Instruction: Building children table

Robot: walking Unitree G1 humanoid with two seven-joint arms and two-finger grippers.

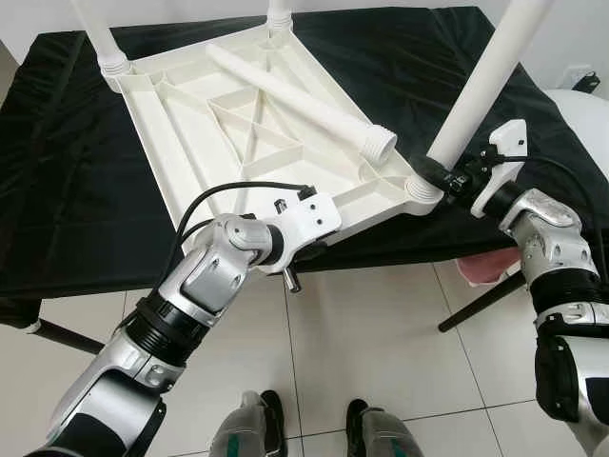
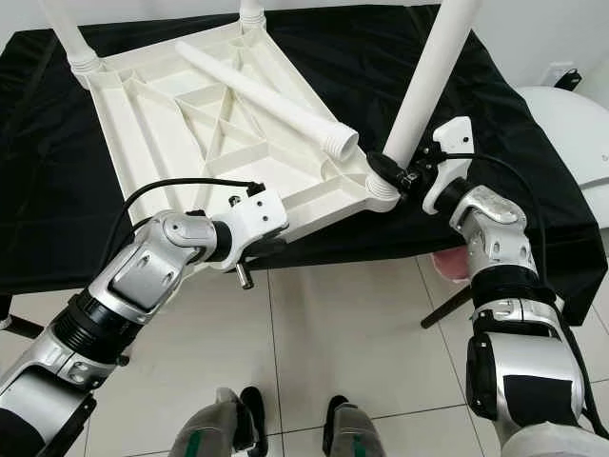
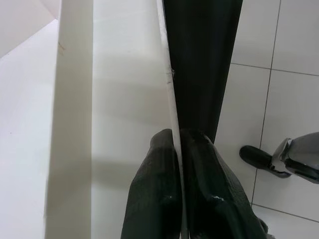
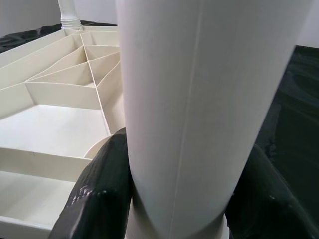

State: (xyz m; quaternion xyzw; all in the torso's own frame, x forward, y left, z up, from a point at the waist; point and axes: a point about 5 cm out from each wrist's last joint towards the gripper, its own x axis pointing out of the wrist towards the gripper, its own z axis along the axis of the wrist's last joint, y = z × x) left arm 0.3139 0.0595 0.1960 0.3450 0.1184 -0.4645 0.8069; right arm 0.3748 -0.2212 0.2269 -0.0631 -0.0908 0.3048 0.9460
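A white plastic tabletop point(image 1: 238, 124) lies upside down on a black-covered table point(image 1: 76, 190), ribs facing up. Two white legs stand in its far corners point(image 1: 107, 43), point(image 1: 278, 14). A third leg point(image 1: 481, 81) rises tilted from the near right corner socket point(image 1: 422, 188). My right gripper point(image 1: 440, 173) is shut on this leg just above the socket, its fingers point(image 4: 99, 194) on either side. A loose leg point(image 1: 295, 95) lies across the ribs. My left gripper point(image 3: 178, 189) is shut on the tabletop's near rim point(image 3: 169, 94) at the table's front edge.
The black cloth hangs over the table's front edge point(image 1: 400, 248). A white rounded object point(image 1: 585, 109) stands at the right beyond the table. Tiled floor point(image 1: 381, 333) lies below, with my feet point(image 1: 314, 424) on it. A black table leg point(image 1: 481, 305) slants down at the right.
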